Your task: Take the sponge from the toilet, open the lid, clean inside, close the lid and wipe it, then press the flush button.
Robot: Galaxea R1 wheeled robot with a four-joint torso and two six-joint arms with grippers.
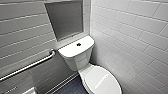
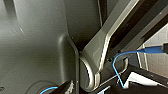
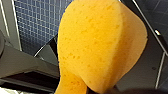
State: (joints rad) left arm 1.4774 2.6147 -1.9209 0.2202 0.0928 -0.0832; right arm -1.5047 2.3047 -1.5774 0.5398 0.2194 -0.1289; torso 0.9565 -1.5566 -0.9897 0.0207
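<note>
My right end effector was clamped on the orange sponge, which bent in its grip above the blue tiled floor. Ahead, the white toilet stood in the corner with its lid down.

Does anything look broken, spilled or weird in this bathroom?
Nothing looks broken or spilled. The toilet stands straight with its lid shut. The only odd thing is the sponge, which looks a bit bent, close up in the right wrist view.
</note>
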